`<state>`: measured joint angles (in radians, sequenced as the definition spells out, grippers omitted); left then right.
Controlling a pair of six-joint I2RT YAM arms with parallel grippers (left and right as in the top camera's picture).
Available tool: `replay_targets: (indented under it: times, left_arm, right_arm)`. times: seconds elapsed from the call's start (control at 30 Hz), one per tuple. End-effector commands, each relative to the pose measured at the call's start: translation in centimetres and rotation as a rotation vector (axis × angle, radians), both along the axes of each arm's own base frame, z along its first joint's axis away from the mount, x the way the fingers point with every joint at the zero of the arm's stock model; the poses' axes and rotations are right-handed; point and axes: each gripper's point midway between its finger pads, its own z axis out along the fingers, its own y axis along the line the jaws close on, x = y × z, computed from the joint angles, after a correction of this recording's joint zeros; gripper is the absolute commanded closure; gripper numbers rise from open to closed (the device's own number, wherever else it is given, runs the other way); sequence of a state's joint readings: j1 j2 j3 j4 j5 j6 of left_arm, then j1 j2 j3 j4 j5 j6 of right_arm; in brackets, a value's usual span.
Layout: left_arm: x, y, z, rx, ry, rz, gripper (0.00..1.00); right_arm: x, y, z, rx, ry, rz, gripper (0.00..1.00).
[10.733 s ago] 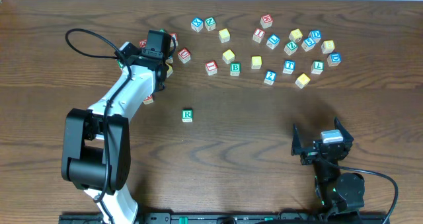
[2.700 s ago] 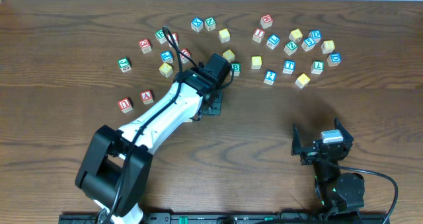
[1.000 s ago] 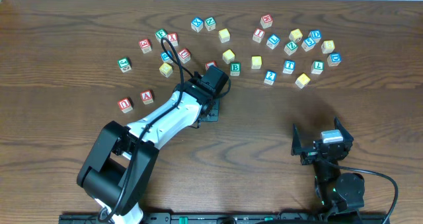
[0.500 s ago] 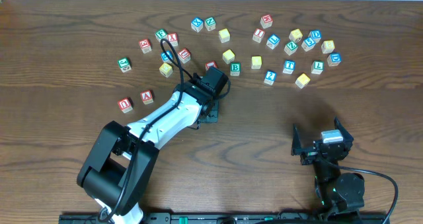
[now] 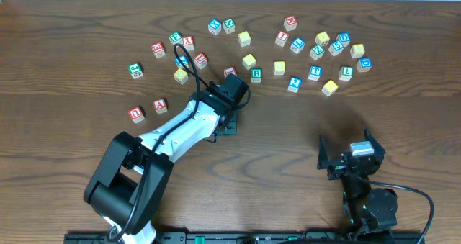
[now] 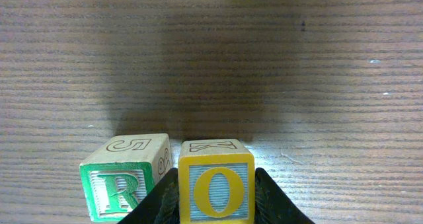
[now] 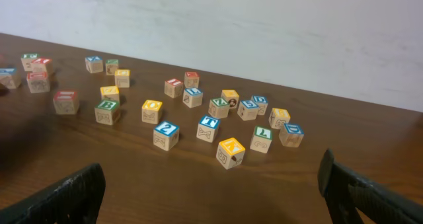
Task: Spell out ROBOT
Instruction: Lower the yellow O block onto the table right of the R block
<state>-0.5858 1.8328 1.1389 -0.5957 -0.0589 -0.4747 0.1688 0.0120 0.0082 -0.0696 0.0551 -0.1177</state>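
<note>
In the left wrist view my left gripper is shut on a yellow O block, one dark finger on each side. The block sits right beside a green R block, to its right and nearly touching; their undersides are cut off by the frame edge. In the overhead view the left gripper is at the table's middle, and the arm hides both blocks. My right gripper is open and empty near the front right, far from the blocks; its fingers frame bare table.
Several loose letter blocks lie along the back of the table, among them a green B, a blue T and a blue 2. Red blocks lie at the left. The left arm's cable loops over blocks.
My left arm has come from the back-left cluster to the table's middle, over the spot where the R block lay. In the last second it has barely shifted. The right arm has not moved.
</note>
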Motion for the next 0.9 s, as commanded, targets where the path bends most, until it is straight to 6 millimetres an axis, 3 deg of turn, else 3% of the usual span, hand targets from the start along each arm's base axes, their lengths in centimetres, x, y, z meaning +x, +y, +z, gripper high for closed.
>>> replay_targets:
  times: [0.0, 0.2, 0.87]
  left_arm:
    - [-0.34, 0.43, -0.36, 0.025, 0.004, 0.009, 0.75]
    - [-0.33, 0.43, -0.35, 0.024, 0.003, 0.008, 0.67]
    - [-0.35, 0.44, -0.37, 0.025, 0.004, 0.008, 0.66]
  right_arm:
    - [0.02, -0.19, -0.12, -0.011, 0.001, -0.005, 0.01]
    - [0.02, -0.19, -0.12, -0.011, 0.001, -0.005, 0.01]
    - [0.02, -0.19, -0.12, -0.011, 0.001, -0.005, 0.01]
